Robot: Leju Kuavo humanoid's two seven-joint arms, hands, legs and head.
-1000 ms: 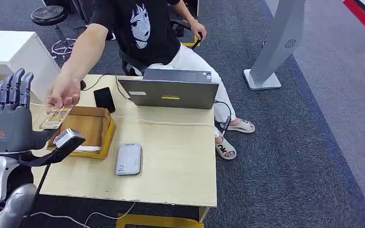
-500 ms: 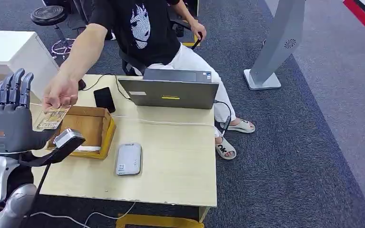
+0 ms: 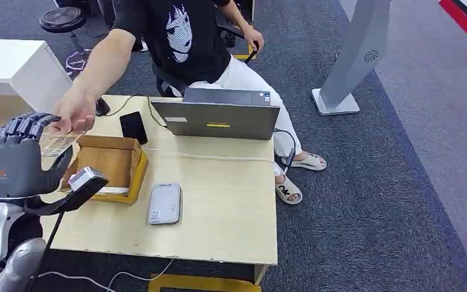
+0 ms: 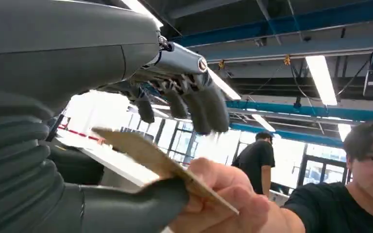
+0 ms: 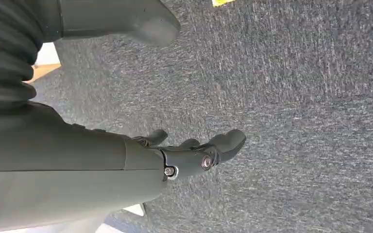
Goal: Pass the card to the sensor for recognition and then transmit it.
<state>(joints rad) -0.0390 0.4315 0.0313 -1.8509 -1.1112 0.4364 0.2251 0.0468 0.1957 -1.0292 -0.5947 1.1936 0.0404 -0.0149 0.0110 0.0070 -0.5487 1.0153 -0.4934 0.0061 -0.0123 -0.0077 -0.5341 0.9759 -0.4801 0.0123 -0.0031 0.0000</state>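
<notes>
A person's hand [image 3: 76,114] holds a tan card [image 3: 58,141] out to my raised left hand [image 3: 19,159] at the table's left end. My fingers [image 3: 27,125] are bent forward over the card. In the left wrist view the card [image 4: 141,151] lies between my thumb [image 4: 141,201] below and my curled fingers [image 4: 199,109] above, with a gap under the fingertips; the person's hand [image 4: 223,201] still pinches it. A white card reader [image 3: 164,204] lies flat on the table [image 3: 231,207]. My right hand [image 5: 141,158] hangs over grey carpet, holding nothing.
A wooden box [image 3: 112,163] sits by my left hand, with my left wrist camera [image 3: 88,178] on its black mount in front of it. A laptop [image 3: 219,118] and a black phone [image 3: 134,126] stand at the table's far side. The person sits behind it.
My left fingers have bent from upright to curled forward over the card. The person's hand has moved the card slightly left, between my thumb and fingers.
</notes>
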